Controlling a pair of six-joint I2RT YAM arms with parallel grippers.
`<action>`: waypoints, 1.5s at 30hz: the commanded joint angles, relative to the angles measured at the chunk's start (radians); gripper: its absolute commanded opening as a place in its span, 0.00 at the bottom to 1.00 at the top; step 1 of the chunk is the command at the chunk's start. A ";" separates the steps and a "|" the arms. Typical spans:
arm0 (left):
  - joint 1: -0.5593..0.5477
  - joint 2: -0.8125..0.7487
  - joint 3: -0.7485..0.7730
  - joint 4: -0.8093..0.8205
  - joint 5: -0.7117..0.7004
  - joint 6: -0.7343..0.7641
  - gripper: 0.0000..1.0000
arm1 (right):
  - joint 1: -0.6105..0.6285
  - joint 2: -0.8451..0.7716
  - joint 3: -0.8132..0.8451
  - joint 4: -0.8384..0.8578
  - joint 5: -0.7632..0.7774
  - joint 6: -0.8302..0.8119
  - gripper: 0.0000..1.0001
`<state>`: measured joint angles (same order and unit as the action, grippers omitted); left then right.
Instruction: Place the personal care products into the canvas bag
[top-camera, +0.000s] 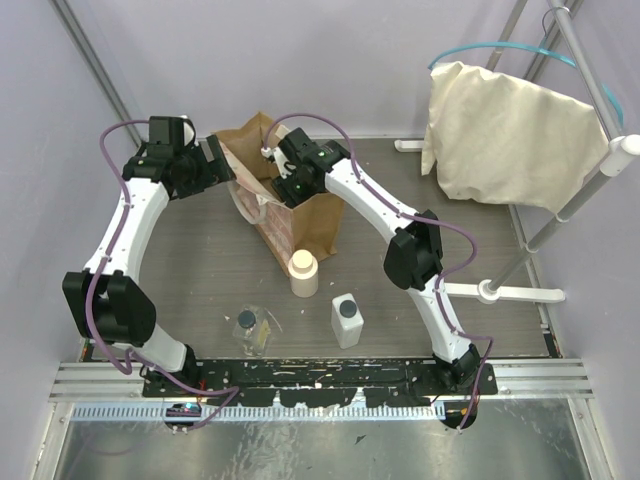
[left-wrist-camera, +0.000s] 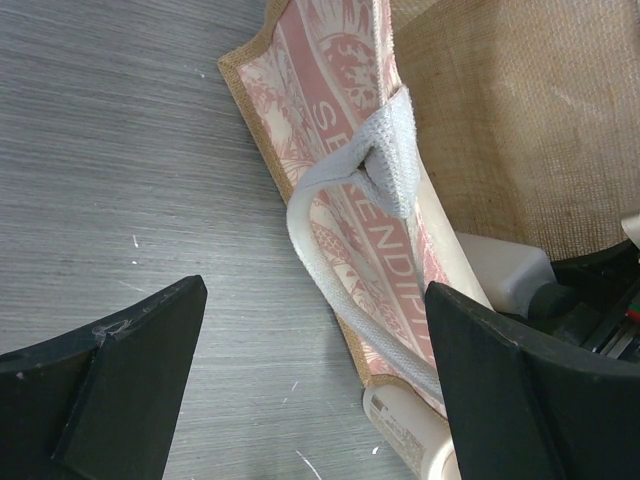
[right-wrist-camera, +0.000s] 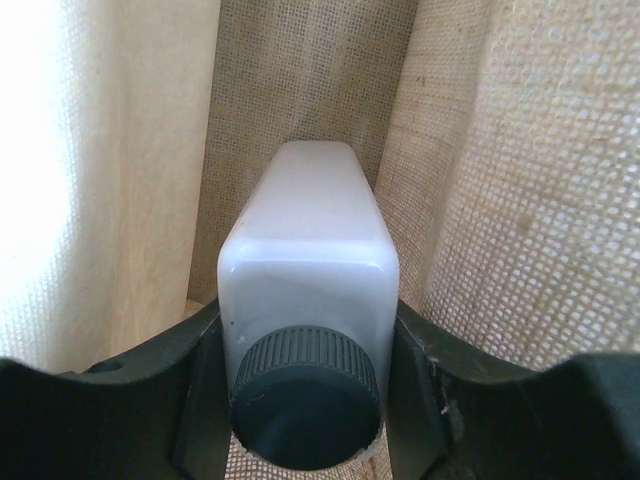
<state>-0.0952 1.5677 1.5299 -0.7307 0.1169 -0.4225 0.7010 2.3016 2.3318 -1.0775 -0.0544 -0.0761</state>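
The tan canvas bag (top-camera: 305, 220) stands upright at the table's middle back. My right gripper (top-camera: 287, 178) is over the bag's mouth, shut on a white rectangular bottle (right-wrist-camera: 305, 270) with a black cap, held cap-up between the burlap walls (right-wrist-camera: 530, 180); the gripper (right-wrist-camera: 305, 345) clamps the bottle's shoulders. My left gripper (top-camera: 222, 165) is open at the bag's left side. In its view (left-wrist-camera: 310, 300) the bag's pale loop handle (left-wrist-camera: 330, 250) hangs between the wide-apart fingers, ungripped. A cream round bottle (top-camera: 304, 272), a second white bottle (top-camera: 346, 320) and a clear bottle with a dark cap stand on the table in front.
A large cream cloth sheet (top-camera: 510, 135) with teal cord hangs on a white rack (top-camera: 520, 293) at the back right. Grey walls close in the back and left. The metal rail (top-camera: 320, 380) with the arm bases runs along the near edge.
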 joint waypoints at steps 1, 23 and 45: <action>0.003 0.021 0.032 0.006 0.018 0.016 0.98 | -0.002 -0.042 0.019 0.029 0.024 -0.015 0.41; 0.004 0.056 0.070 0.048 0.056 0.028 0.98 | -0.003 -0.271 0.060 0.109 0.056 0.026 0.96; 0.005 0.128 0.111 0.098 0.109 0.054 0.98 | 0.130 -0.784 -0.618 -0.080 0.043 0.295 0.97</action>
<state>-0.0940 1.6650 1.5894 -0.6830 0.1909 -0.3862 0.8066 1.6192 1.7947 -1.2030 0.0223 0.1032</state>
